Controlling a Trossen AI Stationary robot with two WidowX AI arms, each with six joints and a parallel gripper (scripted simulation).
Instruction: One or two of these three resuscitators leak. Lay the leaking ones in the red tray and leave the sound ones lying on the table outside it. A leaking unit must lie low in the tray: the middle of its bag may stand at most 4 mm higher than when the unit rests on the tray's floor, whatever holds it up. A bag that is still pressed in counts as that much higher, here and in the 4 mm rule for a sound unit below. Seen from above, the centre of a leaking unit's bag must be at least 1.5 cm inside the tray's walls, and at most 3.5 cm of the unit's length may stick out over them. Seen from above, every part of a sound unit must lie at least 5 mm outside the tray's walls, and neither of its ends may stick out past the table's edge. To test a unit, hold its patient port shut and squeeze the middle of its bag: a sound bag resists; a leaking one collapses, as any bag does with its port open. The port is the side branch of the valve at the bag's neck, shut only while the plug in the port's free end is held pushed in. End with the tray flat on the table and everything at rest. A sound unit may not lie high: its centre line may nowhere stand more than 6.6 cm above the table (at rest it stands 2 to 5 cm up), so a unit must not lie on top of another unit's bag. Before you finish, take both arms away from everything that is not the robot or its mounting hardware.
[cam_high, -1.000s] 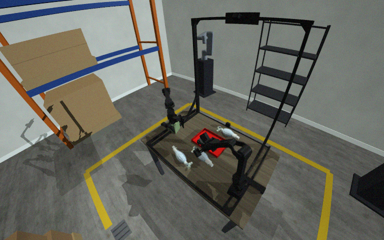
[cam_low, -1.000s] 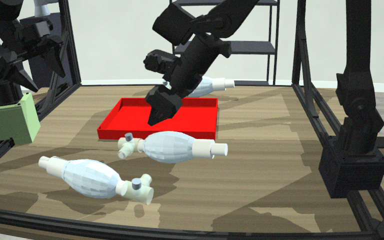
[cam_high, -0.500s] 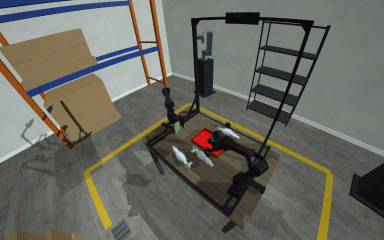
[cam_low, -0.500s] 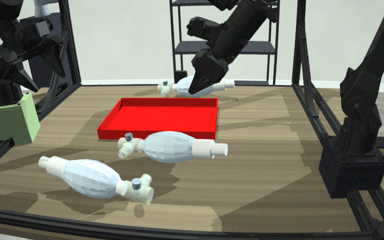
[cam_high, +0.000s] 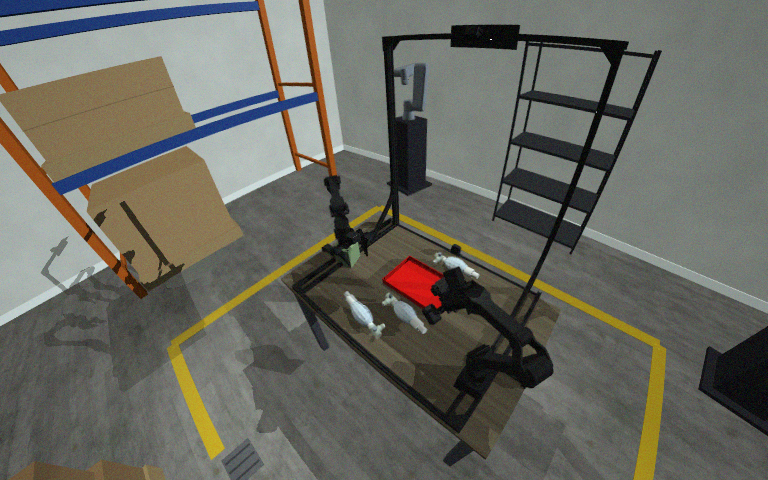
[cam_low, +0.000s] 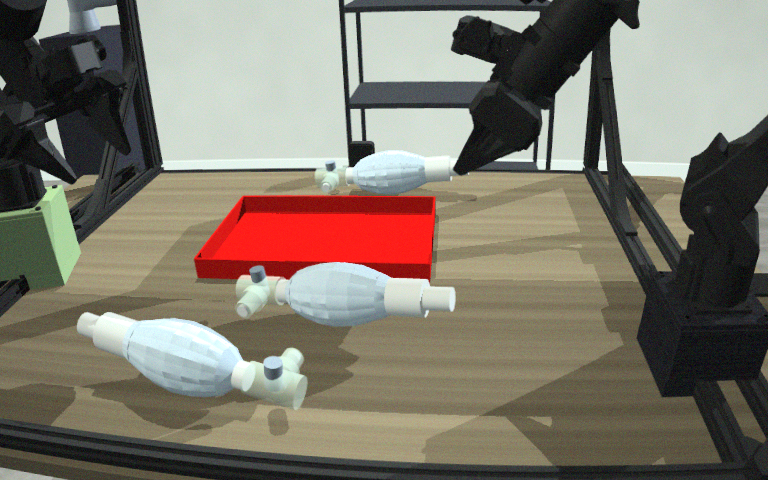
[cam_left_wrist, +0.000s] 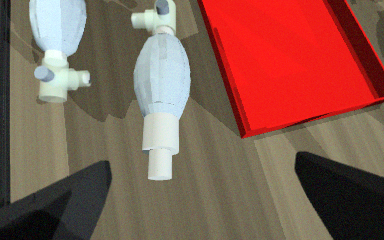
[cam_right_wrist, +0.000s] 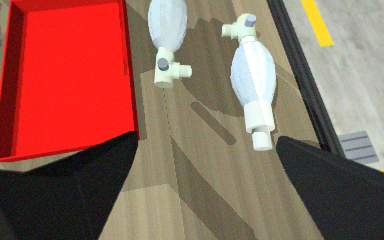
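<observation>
Nearest the exterior camera, one unit (cam_high: 360, 310) (cam_low: 181, 356) (cam_left_wrist: 57, 25) (cam_right_wrist: 252, 75) lies on the surface (cam_high: 396, 350) (cam_low: 509, 362) (cam_left_wrist: 210, 165) (cam_right_wrist: 210, 165), its valve end opposite in direction to the second's. Next: second unit (cam_high: 404, 312) (cam_low: 338, 294) (cam_left_wrist: 162, 75) (cam_right_wrist: 167, 25), outside the tray (cam_high: 413, 280) (cam_low: 226, 268) (cam_left_wrist: 300, 65) (cam_right_wrist: 70, 75), just beside its near wall. Tray holds no unit. Beyond it, third unit (cam_high: 457, 264) (cam_low: 390, 171), also outside. I have my left tool (cam_high: 434, 302) (cam_low: 459, 169) (cam_left_wrist: 203, 165) (cam_right_wrist: 207, 142) wide open above the surface, nothing gripped. My right tool (cam_high: 355, 255) (cam_low: 99, 165) also wide open, empty, raised.Nearest the exterior camera, one unit (cam_high: 360, 310) (cam_low: 181, 356) (cam_left_wrist: 57, 25) (cam_right_wrist: 252, 75) lies on the surface (cam_high: 396, 350) (cam_low: 509, 362) (cam_left_wrist: 210, 165) (cam_right_wrist: 210, 165). Next: second unit (cam_high: 404, 312) (cam_low: 338, 294) (cam_left_wrist: 162, 75) (cam_right_wrist: 167, 25), valve pointing the opposite way, just outside the near wall of the tray (cam_high: 413, 280) (cam_low: 226, 268) (cam_left_wrist: 300, 65) (cam_right_wrist: 70, 75). All of the tray's visible floor is bare. Beyond it, third unit (cam_high: 457, 264) (cam_low: 390, 171), also outside. I have my left tool (cam_high: 434, 302) (cam_low: 459, 169) (cam_left_wrist: 203, 165) wide open above the surface, nothing gripped. My right tool (cam_high: 355, 255) (cam_low: 99, 165) (cam_right_wrist: 207, 140) is also wide open, empty, raised.

Left gripper (cam_high: 444, 293) (cam_low: 459, 171) (cam_left_wrist: 203, 159): moving from over the red tray (cam_high: 410, 280) (cam_low: 317, 237) (cam_left_wrist: 300, 65) (cam_right_wrist: 70, 75), past its end
Far resuscitator (cam_high: 457, 264) (cam_low: 390, 171): showing its valve and whole bag in the exterior view, the gripper now overlapping only its tail
Left arm (cam_high: 498, 316) (cam_low: 557, 56): drawing back toward its base
</observation>
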